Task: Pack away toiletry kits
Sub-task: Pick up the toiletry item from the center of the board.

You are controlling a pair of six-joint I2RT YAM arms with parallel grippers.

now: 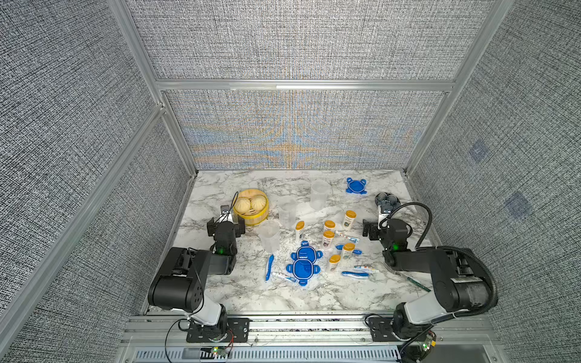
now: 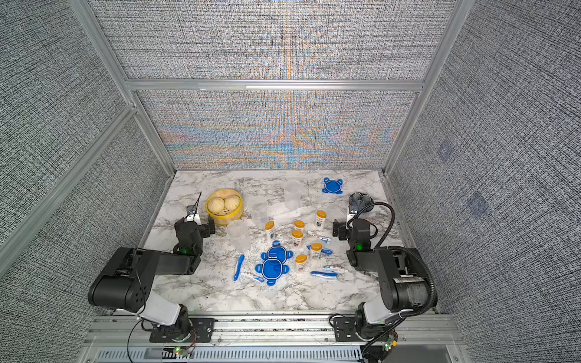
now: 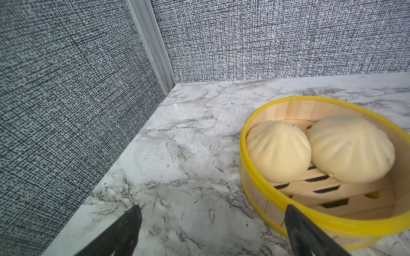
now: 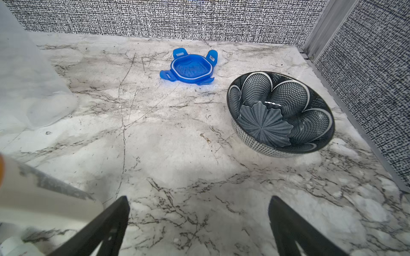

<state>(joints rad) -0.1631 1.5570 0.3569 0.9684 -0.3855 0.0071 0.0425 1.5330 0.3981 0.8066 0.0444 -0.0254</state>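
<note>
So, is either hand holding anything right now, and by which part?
Nothing is held. The left hand stands open and empty beside the steamer; the right hand stands open and empty near the bowl.

You face a counter [image 1: 314,298] of white marble pattern, veined in grey and black, inside walls [image 1: 283,47] of fine black-and-white woven speckle. The bottles [image 1: 349,223] are white with orange-yellow caps [image 1: 350,214]. The toothbrushes [image 1: 269,267] are blue. The toothpaste tubes [image 1: 364,268] are white with red and blue print. The lids [image 4: 191,68] are bright translucent blue, ringed in white. The tubs [image 1: 319,195] are clear and colourless. The steamer [image 3: 355,227] is pale wood banded in yellow, its buns [image 3: 278,150] cream. The bowl [image 4: 281,110] is dark blue-grey, its fine mesh petals outlined in white.
</note>
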